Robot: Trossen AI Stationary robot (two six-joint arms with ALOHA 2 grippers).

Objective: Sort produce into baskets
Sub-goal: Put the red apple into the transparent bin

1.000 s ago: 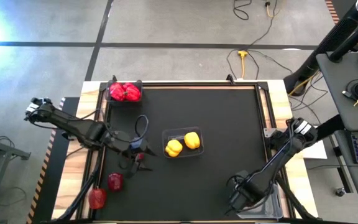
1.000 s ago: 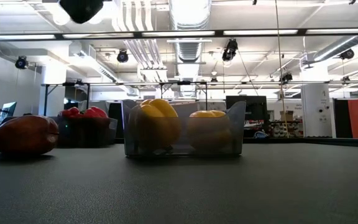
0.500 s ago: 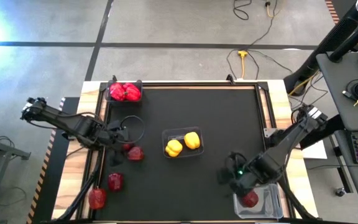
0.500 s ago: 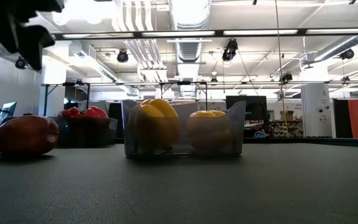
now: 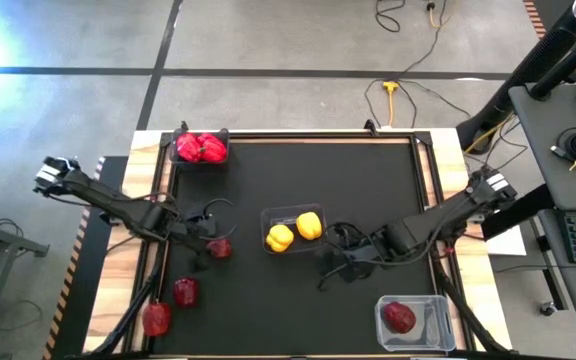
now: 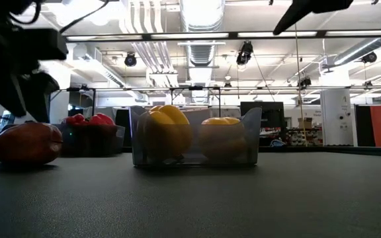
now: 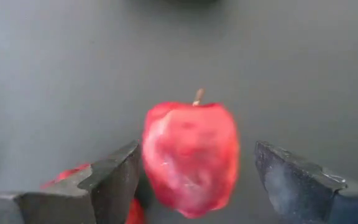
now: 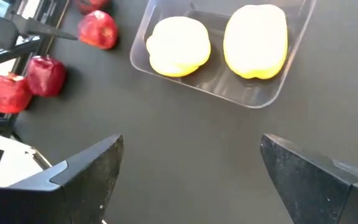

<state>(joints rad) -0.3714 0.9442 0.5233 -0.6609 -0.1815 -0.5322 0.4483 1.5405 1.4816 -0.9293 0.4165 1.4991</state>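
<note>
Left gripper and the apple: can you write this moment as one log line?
left gripper: open around apple | right gripper: open, empty, near yellow peppers' basket | one apple in clear basket

Table's a black mat point(image 5: 368, 190) in a light wood frame point(image 5: 145, 150). Sitting on it: a dark tub point(image 5: 200, 148) of red peppers in the far corner, well beyond the left gripper point(image 5: 208, 245); a clear tub point(image 5: 293, 229) with two yellow peppers, just beside the right gripper point(image 5: 330, 270); another clear tub point(image 5: 415, 322) with one apple, near that same gripper; plus four loose apples point(image 5: 185, 291) on the left one's side.
</note>
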